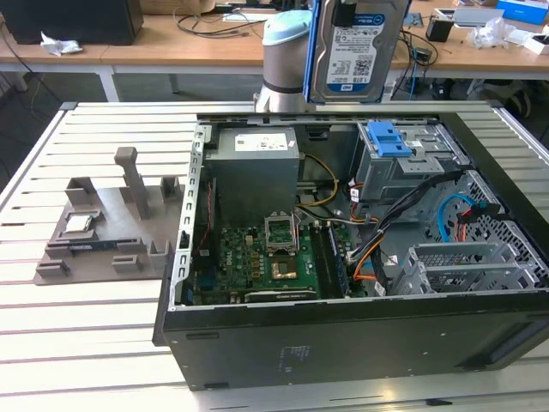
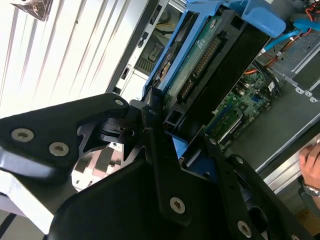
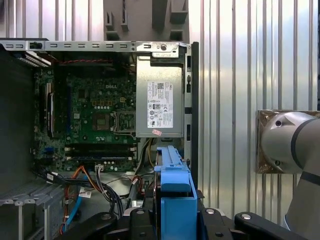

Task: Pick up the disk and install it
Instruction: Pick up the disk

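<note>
The disk (image 1: 356, 47), silver with a blue-and-white label and blue side rails, hangs upright above the back of the open computer case (image 1: 343, 335), high in the exterior view. My gripper (image 2: 165, 125) is shut on it, its black fingers (image 2: 107, 127) clamping the blue rails. In the second wrist view the disk (image 2: 200, 70) shows its green circuit board and connector. In the first wrist view the disk (image 3: 175, 195) appears edge-on as a blue rail, over the case's cables. Directly below it in the exterior view sits the grey drive cage with a blue latch (image 1: 395, 150).
Inside the case lie the motherboard (image 1: 257, 257), the grey power supply (image 1: 256, 172) and loose cables (image 1: 369, 249). A grey fixture tray (image 1: 103, 227) holding a small processor chip (image 1: 79, 225) lies at the exterior view's left. A person's hand (image 2: 311, 165) is near the case.
</note>
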Robot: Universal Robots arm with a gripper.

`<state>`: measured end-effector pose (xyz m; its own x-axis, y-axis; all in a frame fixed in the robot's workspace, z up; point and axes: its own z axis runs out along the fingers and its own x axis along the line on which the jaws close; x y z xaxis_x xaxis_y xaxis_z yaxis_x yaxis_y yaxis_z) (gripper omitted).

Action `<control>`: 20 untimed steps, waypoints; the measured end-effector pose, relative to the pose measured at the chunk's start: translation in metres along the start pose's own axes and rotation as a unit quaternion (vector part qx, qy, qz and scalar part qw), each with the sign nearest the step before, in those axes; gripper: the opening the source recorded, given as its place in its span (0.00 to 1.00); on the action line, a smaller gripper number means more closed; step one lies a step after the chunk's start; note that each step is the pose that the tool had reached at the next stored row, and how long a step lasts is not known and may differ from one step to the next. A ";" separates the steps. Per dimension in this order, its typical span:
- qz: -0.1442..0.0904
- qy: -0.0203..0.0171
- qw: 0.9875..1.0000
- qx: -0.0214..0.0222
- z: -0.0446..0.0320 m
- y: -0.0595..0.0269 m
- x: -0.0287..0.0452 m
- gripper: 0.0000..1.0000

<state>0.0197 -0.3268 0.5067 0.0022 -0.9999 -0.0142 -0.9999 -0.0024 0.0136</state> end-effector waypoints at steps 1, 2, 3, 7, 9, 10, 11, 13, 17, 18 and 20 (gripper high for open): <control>0.000 0.000 1.000 0.000 0.0000 -0.0003 0.0003 0.36; 0.000 0.000 1.000 0.000 0.0000 -0.0007 0.0006 0.36; 0.000 0.000 1.000 0.000 0.0000 -0.0011 0.0009 0.36; 0.000 0.000 1.000 0.000 0.0001 -0.0024 0.0020 0.36; 0.000 0.000 1.000 0.000 0.0001 -0.0032 0.0026 0.36; 0.000 0.000 1.000 0.000 0.0001 -0.0037 0.0030 0.36; 0.000 0.000 1.000 0.000 0.0002 -0.0042 0.0035 0.36; 0.000 0.000 1.000 0.000 0.0002 -0.0050 0.0040 0.36; 0.000 0.000 1.000 0.000 0.0003 -0.0070 0.0056 0.36; 0.000 0.000 1.000 0.000 0.0003 -0.0075 0.0061 0.36; 0.000 0.000 1.000 0.000 0.0004 -0.0087 0.0074 0.36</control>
<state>0.0284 -0.3341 0.5061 0.0022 -0.9999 -0.0141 -0.9999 -0.0024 0.0137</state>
